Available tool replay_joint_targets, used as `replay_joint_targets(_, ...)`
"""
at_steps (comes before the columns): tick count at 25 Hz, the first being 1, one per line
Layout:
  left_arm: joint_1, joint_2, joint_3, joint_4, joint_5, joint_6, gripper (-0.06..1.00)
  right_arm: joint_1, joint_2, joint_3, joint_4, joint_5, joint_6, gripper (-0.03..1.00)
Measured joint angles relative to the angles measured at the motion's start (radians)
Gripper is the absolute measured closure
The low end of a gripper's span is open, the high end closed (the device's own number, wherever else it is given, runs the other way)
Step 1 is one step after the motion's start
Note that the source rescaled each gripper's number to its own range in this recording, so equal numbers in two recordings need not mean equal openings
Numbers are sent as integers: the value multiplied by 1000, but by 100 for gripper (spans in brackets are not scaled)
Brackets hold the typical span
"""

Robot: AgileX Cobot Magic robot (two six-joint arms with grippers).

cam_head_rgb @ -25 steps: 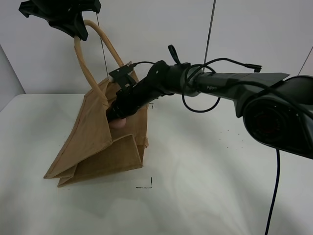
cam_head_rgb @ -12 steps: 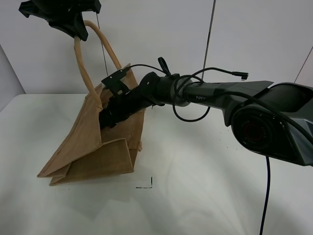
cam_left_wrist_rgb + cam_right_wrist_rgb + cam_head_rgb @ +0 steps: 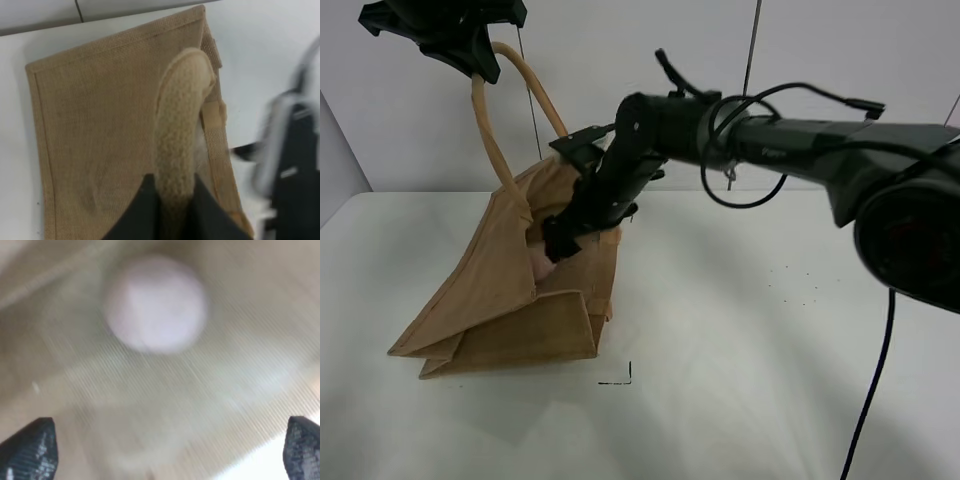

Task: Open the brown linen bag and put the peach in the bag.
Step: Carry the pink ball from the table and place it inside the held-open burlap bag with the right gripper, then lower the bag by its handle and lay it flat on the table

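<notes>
The brown linen bag [image 3: 510,300] slumps on the white table, its mouth facing right. My left gripper [image 3: 480,66] is shut on one beige loop handle [image 3: 490,140] and holds it up high; the left wrist view shows the handle [image 3: 180,115] pinched between the fingers [image 3: 145,210] above the bag [image 3: 100,125]. My right gripper [image 3: 556,246] is at the bag's mouth. In the right wrist view it is open [image 3: 165,452], and the pink peach [image 3: 156,302] lies apart from it on the woven inside of the bag. A bit of the peach [image 3: 539,263] shows in the mouth.
The white table [image 3: 770,380] extends to the right and front of the bag. A small black corner mark [image 3: 620,378] lies in front of the bag. My right arm [image 3: 770,140] stretches across from the right; it shows blurred in the left wrist view [image 3: 295,150].
My right gripper went into the bag's mouth with the peach, let it go, and has now risen and drawn back a little. The bag slid slightly left. The left gripper has not moved.
</notes>
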Motion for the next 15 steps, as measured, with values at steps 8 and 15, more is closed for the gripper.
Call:
replay_joint_targets(8, 0, 0, 0, -10, 0, 0, 94, -159, -50, -4, -113, 210, 194, -3)
replay_joint_targets(15, 0, -3, 0, -10, 0, 0, 94, -359, -50, -4, -178, 252, 239, -3)
